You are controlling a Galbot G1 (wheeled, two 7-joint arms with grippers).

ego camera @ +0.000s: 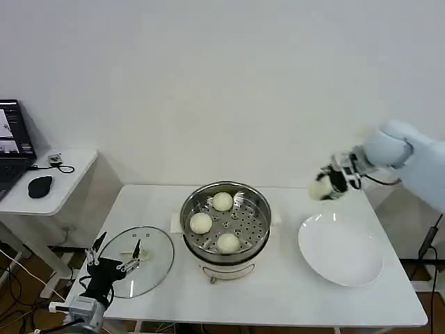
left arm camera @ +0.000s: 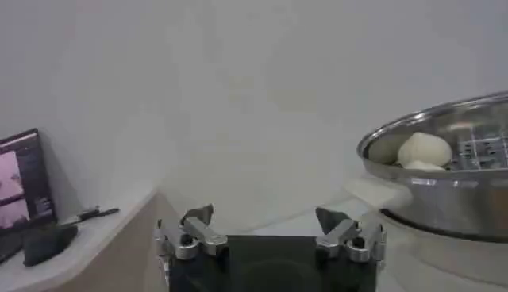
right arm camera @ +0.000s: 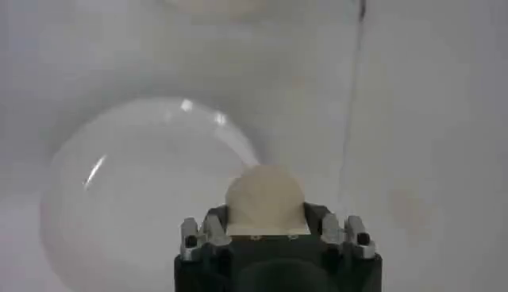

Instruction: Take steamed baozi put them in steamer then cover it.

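Note:
The steel steamer (ego camera: 259, 203) stands mid-table on its white base, with three cream baozi on its perforated tray: one at the back (ego camera: 222, 201), one left (ego camera: 200, 223), one front (ego camera: 228, 242). Its rim (left arm camera: 429, 131) and a baozi (left arm camera: 425, 148) appear in the left wrist view. My right gripper (ego camera: 324, 186) hangs in the air above the table's far right, shut on a fourth baozi (right arm camera: 264, 201). The glass lid (ego camera: 149, 257) lies flat left of the steamer. My left gripper (ego camera: 117, 252) is open at the lid's near-left edge, holding nothing.
A flat white plate (ego camera: 341, 249) lies bare on the right of the table, under and in front of the right gripper. A side desk (ego camera: 66, 174) with a laptop and a mouse stands at the left. A wall rises behind the table.

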